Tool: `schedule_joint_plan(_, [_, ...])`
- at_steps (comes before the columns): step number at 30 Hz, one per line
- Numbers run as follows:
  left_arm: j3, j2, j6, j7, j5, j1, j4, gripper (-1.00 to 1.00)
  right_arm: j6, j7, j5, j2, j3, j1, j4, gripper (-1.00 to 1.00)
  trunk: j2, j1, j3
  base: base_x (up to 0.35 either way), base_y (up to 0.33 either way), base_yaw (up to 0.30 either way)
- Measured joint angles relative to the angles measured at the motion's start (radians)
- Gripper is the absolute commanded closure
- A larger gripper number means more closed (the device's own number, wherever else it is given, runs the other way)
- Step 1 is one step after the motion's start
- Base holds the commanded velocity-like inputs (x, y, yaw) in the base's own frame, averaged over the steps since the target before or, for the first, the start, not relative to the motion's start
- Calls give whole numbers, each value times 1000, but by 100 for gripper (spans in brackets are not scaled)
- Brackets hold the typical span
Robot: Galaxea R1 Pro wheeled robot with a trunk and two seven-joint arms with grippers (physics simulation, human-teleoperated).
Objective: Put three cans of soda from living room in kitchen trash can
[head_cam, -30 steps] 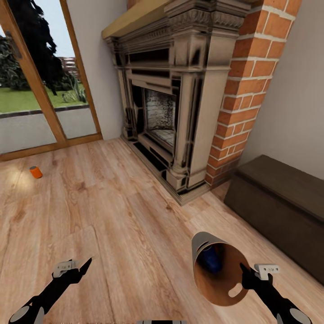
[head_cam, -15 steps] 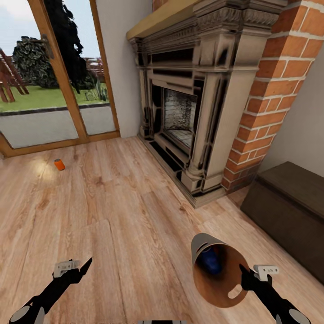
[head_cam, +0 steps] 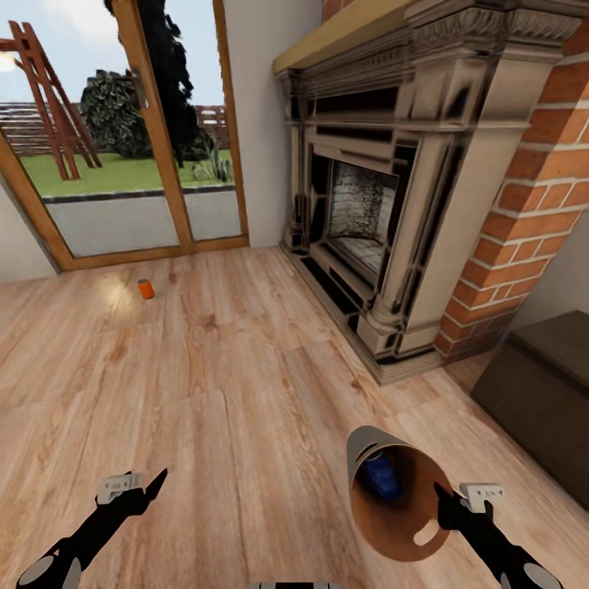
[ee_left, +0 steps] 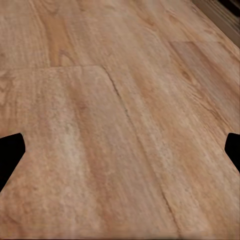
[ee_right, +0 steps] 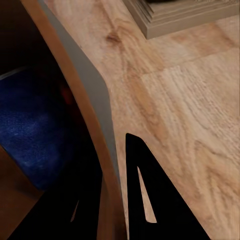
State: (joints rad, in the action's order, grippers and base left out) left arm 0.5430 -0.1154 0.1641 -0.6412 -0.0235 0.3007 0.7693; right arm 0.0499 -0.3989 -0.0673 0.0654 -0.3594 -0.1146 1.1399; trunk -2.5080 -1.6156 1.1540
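An orange can of soda [head_cam: 146,288] stands on the plank floor near the glass doors, far ahead of my left arm. My right gripper [head_cam: 440,497] is shut on the rim of the tash can [head_cam: 397,491], which is tilted with its coppery inside facing the head camera. A blue can of soda [head_cam: 380,476] lies inside it. In the right wrist view the bin's rim [ee_right: 95,115] runs between my dark fingers [ee_right: 150,200], with the blue can [ee_right: 30,130] beside it. My left gripper [head_cam: 155,481] hangs open over bare floor, its black fingertips [ee_left: 10,155] wide apart.
An ornate fireplace [head_cam: 384,180] with a brick column [head_cam: 532,196] stands ahead on the right. A dark wooden chest [head_cam: 540,384] sits at the far right. Wood-framed glass doors [head_cam: 123,139] close the back left. Open plank floor [head_cam: 204,368] stretches between me and the orange can.
The whole head view has swung left: fireplace, chest and orange can have shifted right in the picture. Both arms and the held bin keep their places in the view.
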Motion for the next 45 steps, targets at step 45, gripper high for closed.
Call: schedule_joint_plan(45, [2, -1, 29, 28, -63, 0, -34, -100, 135, -64, 4, 0, 33, -16, 311, 100, 0, 0, 2, 47, 0, 149])
